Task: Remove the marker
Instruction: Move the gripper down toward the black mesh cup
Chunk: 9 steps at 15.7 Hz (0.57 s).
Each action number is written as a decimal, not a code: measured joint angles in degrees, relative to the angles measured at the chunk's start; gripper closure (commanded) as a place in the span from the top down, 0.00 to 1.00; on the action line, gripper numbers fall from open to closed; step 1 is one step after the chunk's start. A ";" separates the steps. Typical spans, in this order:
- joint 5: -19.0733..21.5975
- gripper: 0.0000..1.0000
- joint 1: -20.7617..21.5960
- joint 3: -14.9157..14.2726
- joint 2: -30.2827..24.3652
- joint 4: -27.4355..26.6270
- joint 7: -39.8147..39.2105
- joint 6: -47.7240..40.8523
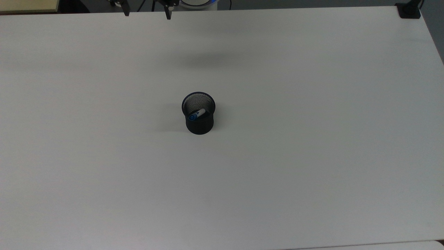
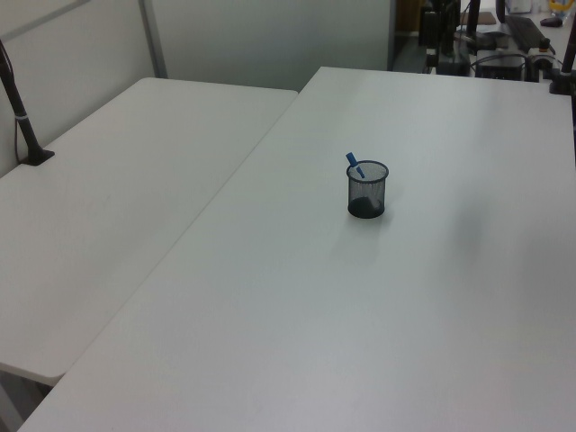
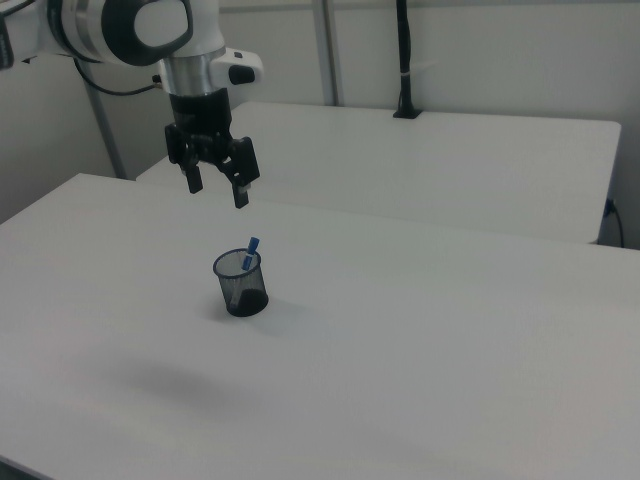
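Observation:
The marker (image 1: 196,114) leans inside a black mesh cup (image 1: 198,119) near the middle of the white table (image 1: 312,156), its blue cap up against the rim. In the left view the blue cap of the marker (image 2: 354,163) pokes above the cup (image 2: 367,193). In the right view the marker (image 3: 251,248) sticks out of the cup (image 3: 240,287), and my gripper (image 3: 217,191) hangs open well above the cup, toward the right view's left, holding nothing. At the top view's upper edge the gripper (image 1: 147,13) shows as two spread fingertips (image 1: 168,14).
A second white table (image 2: 108,207) adjoins the first on the left view's left, with a black clamped pole (image 2: 20,112) on it. A black clamp (image 1: 409,10) sits at the top view's upper right corner. Desk equipment (image 2: 504,40) stands beyond the far end.

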 measured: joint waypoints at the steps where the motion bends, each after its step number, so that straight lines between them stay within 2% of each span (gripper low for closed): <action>1: 0.00 1.00 0.02 0.03 0.19 0.00 0.00 0.42; 9: 0.01 1.00 0.14 0.22 2.65 -0.04 0.14 4.38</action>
